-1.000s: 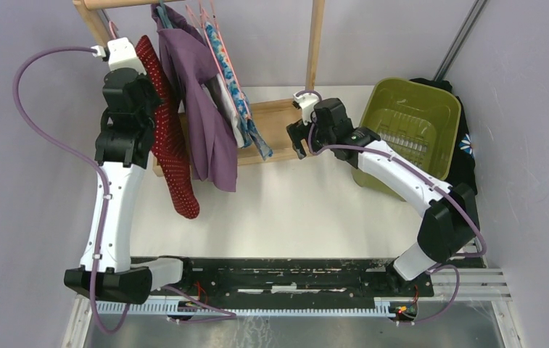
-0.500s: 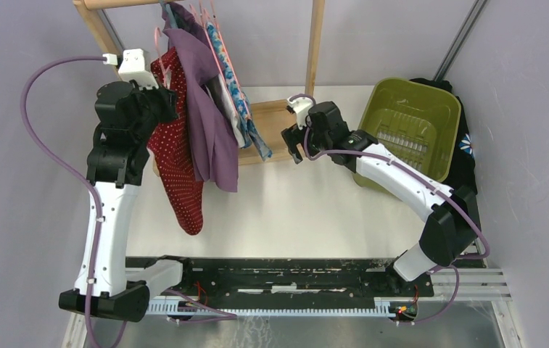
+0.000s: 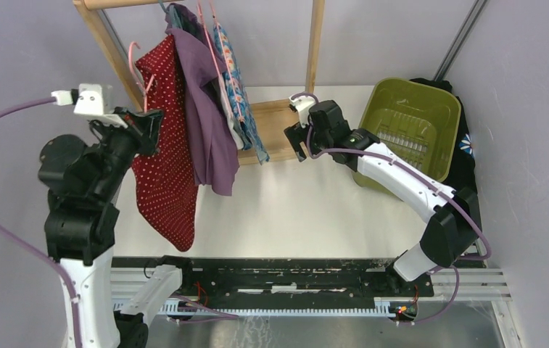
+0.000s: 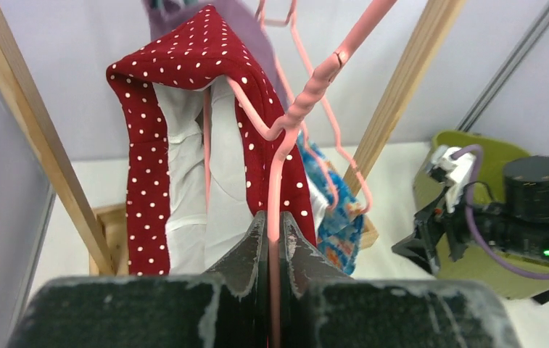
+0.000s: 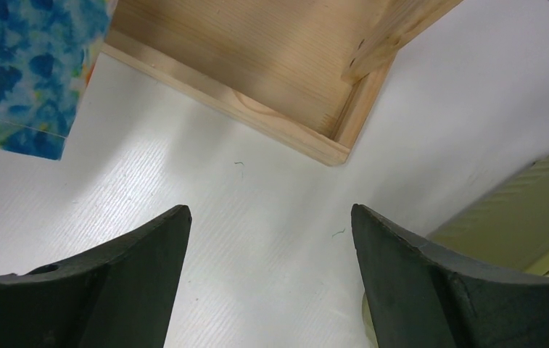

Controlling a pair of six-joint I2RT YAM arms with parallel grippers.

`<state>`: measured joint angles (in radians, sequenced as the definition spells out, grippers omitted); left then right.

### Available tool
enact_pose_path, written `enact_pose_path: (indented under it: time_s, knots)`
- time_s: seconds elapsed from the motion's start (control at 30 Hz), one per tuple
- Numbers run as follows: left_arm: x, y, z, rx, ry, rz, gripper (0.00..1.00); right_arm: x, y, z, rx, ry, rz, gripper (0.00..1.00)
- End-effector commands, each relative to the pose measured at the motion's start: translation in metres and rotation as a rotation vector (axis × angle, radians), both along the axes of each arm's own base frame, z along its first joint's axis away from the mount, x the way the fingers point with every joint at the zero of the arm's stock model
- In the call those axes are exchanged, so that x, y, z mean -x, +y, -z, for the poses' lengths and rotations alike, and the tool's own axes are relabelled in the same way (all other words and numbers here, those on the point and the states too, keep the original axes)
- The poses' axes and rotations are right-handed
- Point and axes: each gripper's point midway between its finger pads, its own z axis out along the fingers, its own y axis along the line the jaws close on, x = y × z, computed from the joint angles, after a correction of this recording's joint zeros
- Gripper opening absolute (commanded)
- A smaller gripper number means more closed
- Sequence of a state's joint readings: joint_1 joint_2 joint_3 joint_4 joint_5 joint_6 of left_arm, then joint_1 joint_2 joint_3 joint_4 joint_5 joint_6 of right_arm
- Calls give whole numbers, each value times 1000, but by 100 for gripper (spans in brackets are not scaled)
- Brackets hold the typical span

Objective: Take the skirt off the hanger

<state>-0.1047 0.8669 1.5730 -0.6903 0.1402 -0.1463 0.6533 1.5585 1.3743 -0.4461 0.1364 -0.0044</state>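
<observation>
Both arms have roles: the left fingers pinch the pink wire hanger carrying the red white-dotted fabric skirt, hanging near the table's far-left corner. The right fingers gape empty; next they likely must tug the skirt free.

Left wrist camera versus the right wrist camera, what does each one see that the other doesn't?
Only the left wrist view shows the left gripper shut on the pink hanger, with the red dotted skirt draped on it. Only the right wrist view looks out between the right gripper's open, empty fingers. Both catch the white table, the rack's wooden base, the blue floral garment and the green bin.
</observation>
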Motion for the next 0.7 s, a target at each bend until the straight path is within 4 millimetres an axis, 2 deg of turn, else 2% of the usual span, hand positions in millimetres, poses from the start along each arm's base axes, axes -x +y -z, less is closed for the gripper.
enact_pose_path:
  time_s: [0.0,0.2,0.33,0.57,0.67]
  knots:
    - [40,-15,-72,52,-214,107,3,1,-4,-47,-71,-81,29,87]
    - [80,-37,-105,94,-301,263,3,11,-15,-56,-67,-87,47,87]
    - [98,-57,-114,125,-322,402,3,22,-20,-73,-101,-115,45,87]
    - [96,-83,-109,182,-301,580,3,31,-29,-97,-131,-161,55,87]
    - [84,-90,-103,193,-280,619,3,31,-29,-106,-143,-176,55,87]
